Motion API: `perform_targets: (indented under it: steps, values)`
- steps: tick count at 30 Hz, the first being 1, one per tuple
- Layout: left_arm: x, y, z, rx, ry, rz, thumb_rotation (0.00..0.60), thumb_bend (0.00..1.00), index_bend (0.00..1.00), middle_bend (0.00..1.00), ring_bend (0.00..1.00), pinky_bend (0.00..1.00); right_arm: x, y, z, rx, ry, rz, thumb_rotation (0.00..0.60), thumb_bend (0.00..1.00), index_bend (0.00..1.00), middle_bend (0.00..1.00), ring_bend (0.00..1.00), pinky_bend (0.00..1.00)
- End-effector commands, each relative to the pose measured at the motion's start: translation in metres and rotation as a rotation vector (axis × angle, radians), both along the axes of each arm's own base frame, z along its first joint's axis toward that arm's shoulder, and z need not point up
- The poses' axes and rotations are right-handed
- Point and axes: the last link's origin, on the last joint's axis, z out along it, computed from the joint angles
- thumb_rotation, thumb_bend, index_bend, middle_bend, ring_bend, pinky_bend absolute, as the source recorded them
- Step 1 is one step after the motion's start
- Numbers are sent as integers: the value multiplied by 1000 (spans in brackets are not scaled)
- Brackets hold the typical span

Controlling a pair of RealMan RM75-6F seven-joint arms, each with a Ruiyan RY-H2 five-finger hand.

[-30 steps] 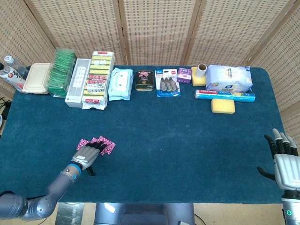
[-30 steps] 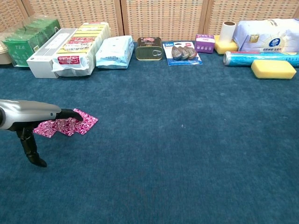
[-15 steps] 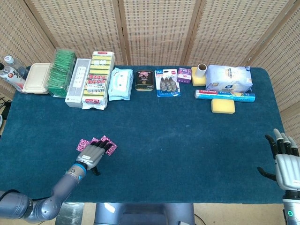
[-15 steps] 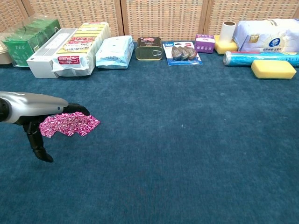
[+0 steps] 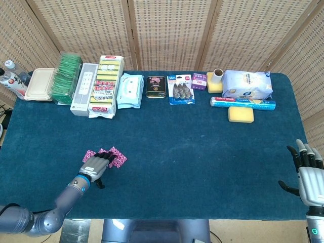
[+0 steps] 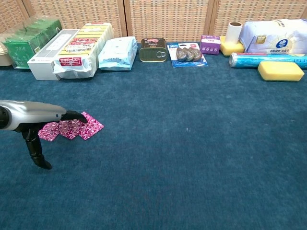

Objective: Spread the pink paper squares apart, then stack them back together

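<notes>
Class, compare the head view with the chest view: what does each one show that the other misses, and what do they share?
Only the head view shows the right hand, open at the table's near right corner, plus the bottles and the whole beige lunch box at far left.

Only the chest view shows, from the side, the left hand's thumb pointing down at the cloth, and the TEA lettering on the green packets.

Both show the left hand resting on the fanned pink paper squares, the yellow sponge and the back row of goods.
</notes>
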Motion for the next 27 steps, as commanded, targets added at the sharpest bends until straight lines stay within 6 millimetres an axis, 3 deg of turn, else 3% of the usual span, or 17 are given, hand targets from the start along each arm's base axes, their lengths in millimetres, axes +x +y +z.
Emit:
perform_targets:
  steps: [1, 27]
  values:
    - [2, -1, -3, -6, 6, -6, 600, 61, 0, 0, 37, 92, 0, 0, 0, 0, -1, -1, 600, 0, 104, 0, 0, 0]
    - [40, -22, -26, -74, 1, -103, 600, 61, 0, 0, 37, 92, 3, 3, 3, 0, -18, 0, 600, 0, 104, 0, 0, 0]
